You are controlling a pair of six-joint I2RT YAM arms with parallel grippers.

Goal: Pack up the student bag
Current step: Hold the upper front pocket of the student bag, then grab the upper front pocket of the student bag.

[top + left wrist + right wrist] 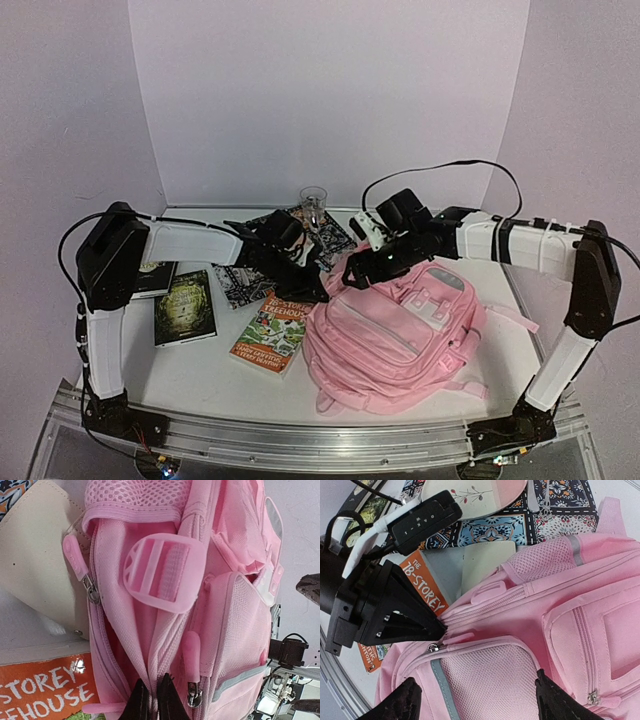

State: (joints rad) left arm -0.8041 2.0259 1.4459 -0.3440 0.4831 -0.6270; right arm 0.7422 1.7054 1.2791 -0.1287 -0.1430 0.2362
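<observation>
The student bag [400, 335] is a large pink backpack lying right of centre on the table. My left gripper [316, 291] is at the bag's upper left edge. In the left wrist view it [150, 702] is shut on a thin fold of pink fabric beside a zip, between two pink zip pulls [191, 652]. My right gripper [363, 272] hovers over the bag's top end. In the right wrist view it [480, 700] is wide open and empty above a mesh pocket [490, 680], with the left gripper's black fingers [420, 622] pinching the bag [580, 580] just beyond.
An orange "Storey Treehouse" book [270, 335] lies against the bag's left side, with a dark green book [185, 305] further left. A patterned cloth [325, 235], a glass [313, 200] and a plate [480, 495] sit behind. A beige notebook [35, 555] lies by the bag.
</observation>
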